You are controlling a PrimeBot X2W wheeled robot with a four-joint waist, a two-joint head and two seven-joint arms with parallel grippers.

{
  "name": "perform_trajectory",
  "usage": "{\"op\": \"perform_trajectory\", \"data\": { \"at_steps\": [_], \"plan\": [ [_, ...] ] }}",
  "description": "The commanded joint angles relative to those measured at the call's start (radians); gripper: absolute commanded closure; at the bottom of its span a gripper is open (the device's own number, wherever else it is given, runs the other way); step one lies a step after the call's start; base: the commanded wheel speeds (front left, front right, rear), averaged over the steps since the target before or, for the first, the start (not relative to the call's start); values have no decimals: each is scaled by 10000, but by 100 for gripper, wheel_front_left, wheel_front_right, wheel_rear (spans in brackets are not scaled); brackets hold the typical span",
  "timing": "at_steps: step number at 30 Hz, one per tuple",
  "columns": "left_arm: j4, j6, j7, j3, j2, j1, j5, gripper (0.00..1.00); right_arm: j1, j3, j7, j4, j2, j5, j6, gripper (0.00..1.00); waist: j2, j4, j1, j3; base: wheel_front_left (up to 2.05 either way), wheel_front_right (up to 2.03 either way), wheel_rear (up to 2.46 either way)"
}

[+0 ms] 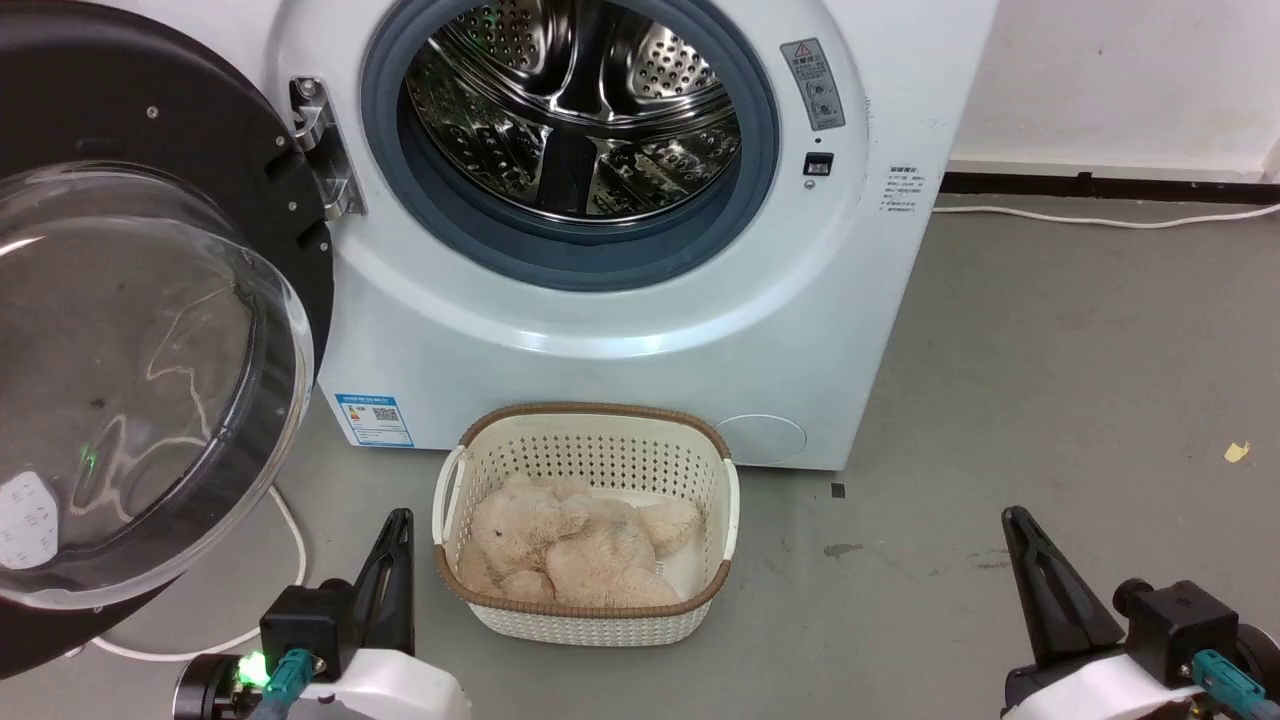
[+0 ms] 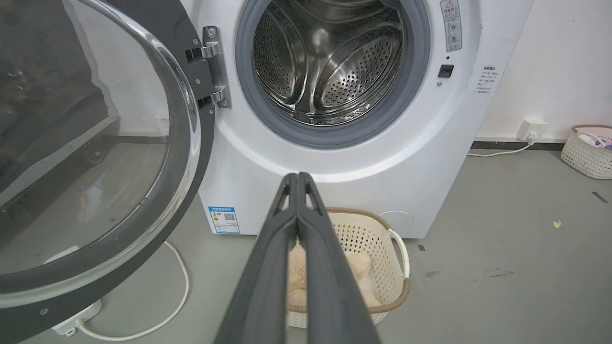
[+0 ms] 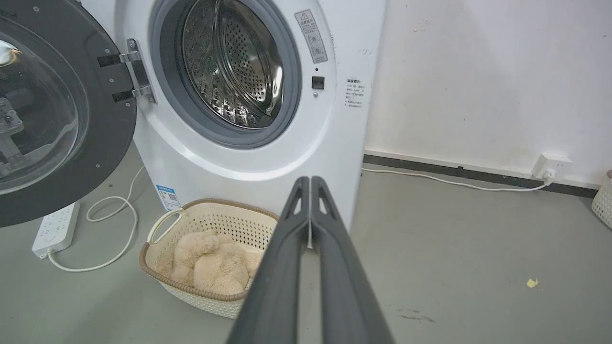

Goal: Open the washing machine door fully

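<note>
Washing machine door (image 1: 140,360) stands swung wide at frame left, clear of the washing machine (image 1: 620,330) drum. Left gripper (image 2: 299,179) and right gripper (image 3: 311,181) are both closed and empty. If I judge that travel is left, I'd nudge the door's black rim slowly with the left fingertips, so as not to strain the hinge.

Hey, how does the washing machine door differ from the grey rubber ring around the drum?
The washing machine door is glossy black with a clear bulging window; the grey rubber ring is matte blue-grey. The door hangs swung out on its hinge, left of the opening; the ring sits fixed in the washing machine. Both are round.
</note>
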Motion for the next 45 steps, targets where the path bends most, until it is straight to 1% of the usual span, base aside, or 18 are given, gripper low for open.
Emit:
{"op": "perform_trajectory", "data": {
  "at_steps": [1,45],
  "plan": [
    [-44,-95,62,74,-42,-101,97,100,-129,12,61,28,25,-91,3,100,0,-1,0,-3,0,0,0],
    [-187,-575,802,846,-517,-189,1085,100,-480,266,985,67,41,-444,6,100,0,-46,-1,-94,0,0,0]
  ]
}}
